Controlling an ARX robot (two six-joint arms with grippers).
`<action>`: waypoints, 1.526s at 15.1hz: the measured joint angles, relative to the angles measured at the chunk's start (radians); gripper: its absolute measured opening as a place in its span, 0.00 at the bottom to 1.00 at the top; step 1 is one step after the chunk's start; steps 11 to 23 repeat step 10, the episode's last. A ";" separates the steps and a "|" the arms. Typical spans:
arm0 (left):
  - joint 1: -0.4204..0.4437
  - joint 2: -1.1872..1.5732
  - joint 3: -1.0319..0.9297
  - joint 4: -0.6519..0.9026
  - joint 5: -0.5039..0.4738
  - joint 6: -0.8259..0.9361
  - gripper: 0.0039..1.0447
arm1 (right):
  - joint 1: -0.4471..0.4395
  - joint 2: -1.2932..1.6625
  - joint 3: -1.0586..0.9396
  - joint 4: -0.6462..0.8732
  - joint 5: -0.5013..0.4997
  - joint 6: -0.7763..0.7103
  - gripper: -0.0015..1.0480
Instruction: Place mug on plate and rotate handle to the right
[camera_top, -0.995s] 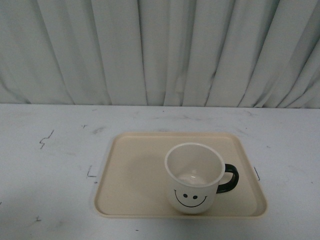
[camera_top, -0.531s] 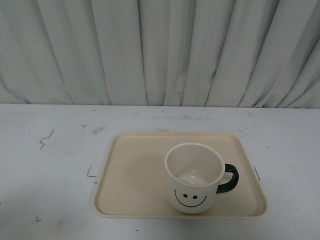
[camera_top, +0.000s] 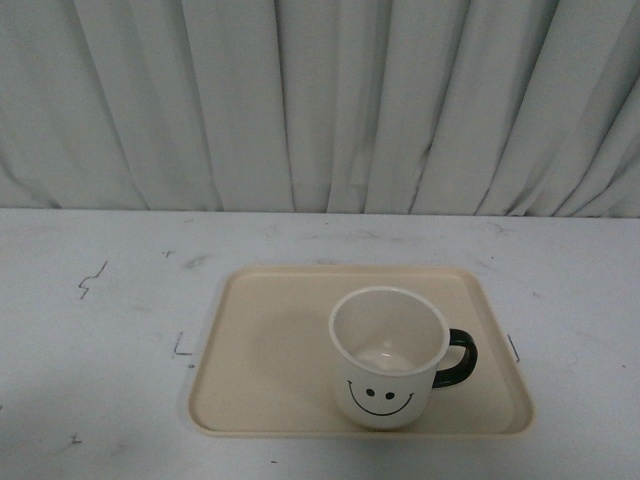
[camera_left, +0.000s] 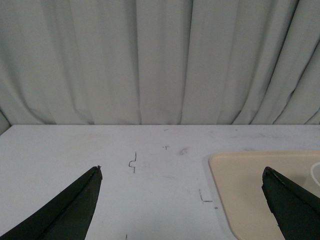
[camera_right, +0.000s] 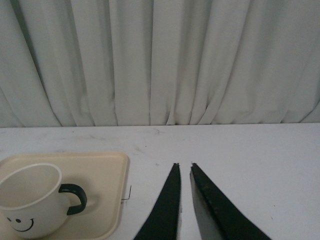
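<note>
Mug (camera_top: 388, 358): upright on the plate (camera_top: 270, 350), toward its near right part; smiley face turned to the front camera. The lower edge of its body is cut off in the right wrist view.
Handle (camera_top: 457, 358): black loop, pointing to the robot's right; the part joining the body is hidden behind the mug wall in the front view.
Plate: flat on the counter (camera_top: 90, 350); only one corner shows in the left wrist view, and part is cut off in the right wrist view.
Left tool (camera_left: 181, 175): fingers spread wide, nothing between them, over bare counter just beside the plate; only the finger ends show.
Right tool (camera_right: 183, 165): fingertips almost together with a thin gap, holding nothing, apart from the plate.
Backdrop: pleated grey curtain (camera_top: 320, 100) behind the counter.
Arms: neither appears in the front view.
</note>
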 joint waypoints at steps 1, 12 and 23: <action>0.000 0.000 0.000 0.000 0.000 0.000 0.94 | 0.000 0.000 0.000 0.000 0.000 0.000 0.17; 0.000 0.000 0.000 0.000 0.000 0.000 0.94 | 0.000 0.000 0.000 0.000 0.000 0.002 0.94; 0.000 0.000 0.000 0.000 0.000 0.000 0.94 | 0.000 0.000 0.000 0.000 0.000 0.002 0.94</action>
